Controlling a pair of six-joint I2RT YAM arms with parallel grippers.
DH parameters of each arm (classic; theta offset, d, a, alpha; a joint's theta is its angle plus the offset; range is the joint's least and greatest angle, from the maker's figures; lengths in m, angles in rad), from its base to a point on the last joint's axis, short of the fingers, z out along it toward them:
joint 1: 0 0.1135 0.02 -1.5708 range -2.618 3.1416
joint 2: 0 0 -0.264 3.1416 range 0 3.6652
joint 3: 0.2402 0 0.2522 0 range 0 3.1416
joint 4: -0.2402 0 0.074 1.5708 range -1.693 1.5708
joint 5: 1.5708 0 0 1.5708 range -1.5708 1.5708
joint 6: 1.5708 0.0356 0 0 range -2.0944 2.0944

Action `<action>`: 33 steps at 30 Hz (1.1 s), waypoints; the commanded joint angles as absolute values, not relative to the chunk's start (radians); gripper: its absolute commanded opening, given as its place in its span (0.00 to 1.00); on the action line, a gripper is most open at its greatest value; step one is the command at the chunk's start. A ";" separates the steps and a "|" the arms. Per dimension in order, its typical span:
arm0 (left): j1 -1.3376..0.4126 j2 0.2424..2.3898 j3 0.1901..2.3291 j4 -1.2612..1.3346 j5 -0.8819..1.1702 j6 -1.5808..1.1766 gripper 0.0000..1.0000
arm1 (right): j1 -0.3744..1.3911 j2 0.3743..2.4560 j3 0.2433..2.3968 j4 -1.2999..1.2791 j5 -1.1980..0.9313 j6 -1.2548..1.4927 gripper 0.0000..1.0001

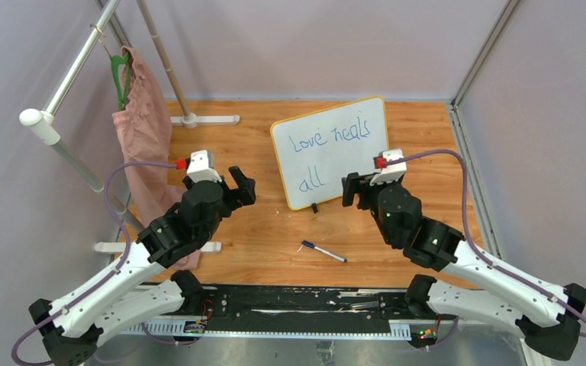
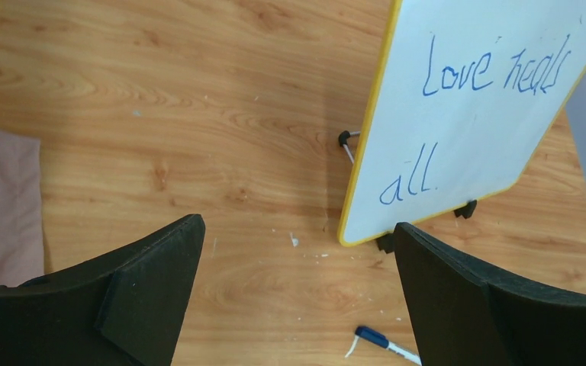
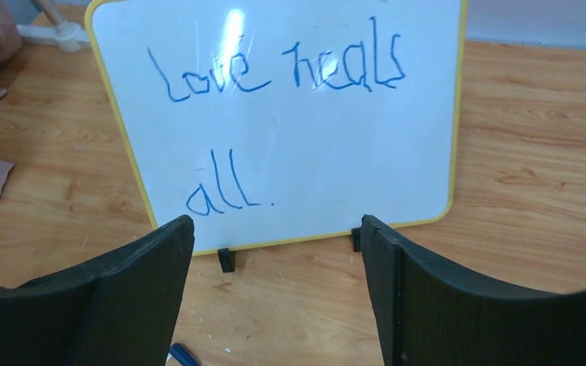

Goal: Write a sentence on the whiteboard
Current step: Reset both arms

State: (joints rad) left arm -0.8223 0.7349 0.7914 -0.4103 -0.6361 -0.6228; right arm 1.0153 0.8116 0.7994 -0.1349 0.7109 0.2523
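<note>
The whiteboard (image 1: pixel 334 164) stands propped on its two black feet at the back middle of the wooden table. The sentence (image 1: pixel 328 139), in blue marker, reads "Love heals" with "all" below. In the wrist views the whiteboard (image 2: pixel 473 130) (image 3: pixel 313 145) and the sentence (image 2: pixel 496 69) (image 3: pixel 275 72) show clearly. A blue-capped marker (image 1: pixel 323 251) (image 2: pixel 381 343) (image 3: pixel 181 355) lies loose on the table in front of the board. My left gripper (image 1: pixel 243 187) (image 2: pixel 297 223) hangs open and empty left of the board. My right gripper (image 1: pixel 355 189) (image 3: pixel 276 221) is open and empty at its lower right corner.
A pink cloth (image 1: pixel 143 133) hangs from a green hanger (image 1: pixel 120 72) on a white rack at the left, with its foot (image 1: pixel 207 120) at the back. A black rail (image 1: pixel 290 301) runs along the near edge. Grey walls close in both sides.
</note>
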 commanded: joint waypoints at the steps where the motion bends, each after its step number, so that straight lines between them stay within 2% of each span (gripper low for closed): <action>1: -0.828 0.719 0.839 -0.525 -0.690 -0.814 1.00 | 0.948 0.825 0.878 -0.173 0.771 0.218 0.83; 5: -0.828 0.812 0.997 -0.657 -0.686 -0.697 1.00 | 0.816 0.898 1.022 -0.326 0.731 0.273 0.85; 11: -0.828 1.025 1.227 -0.819 -0.710 -0.490 1.00 | 0.687 0.955 1.135 -0.331 0.692 0.269 0.90; 14: -0.828 1.040 1.251 -0.767 -0.674 -0.443 1.00 | 0.651 0.987 1.237 -0.382 0.698 0.247 0.91; 19: -0.828 0.945 1.232 -0.545 -0.594 -0.293 1.00 | 0.659 0.969 1.401 -0.430 0.707 0.108 0.91; 24: -0.828 0.803 1.227 -0.389 -0.549 -0.098 1.00 | 0.696 0.776 1.345 -0.293 0.746 -0.059 0.91; 28: -0.828 0.775 1.299 -0.420 -0.581 -0.073 1.00 | 0.698 0.689 1.288 -0.275 0.760 -0.100 0.92; 33: -0.828 0.750 1.365 -0.460 -0.644 -0.071 1.00 | 0.697 0.556 1.150 -0.198 0.668 -0.117 0.92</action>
State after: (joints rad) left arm -0.8223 0.7689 1.3262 -0.4618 -0.5892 -0.1123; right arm 0.6857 0.6010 1.2308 -0.2531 0.7204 -0.0643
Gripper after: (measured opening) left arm 0.997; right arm 0.918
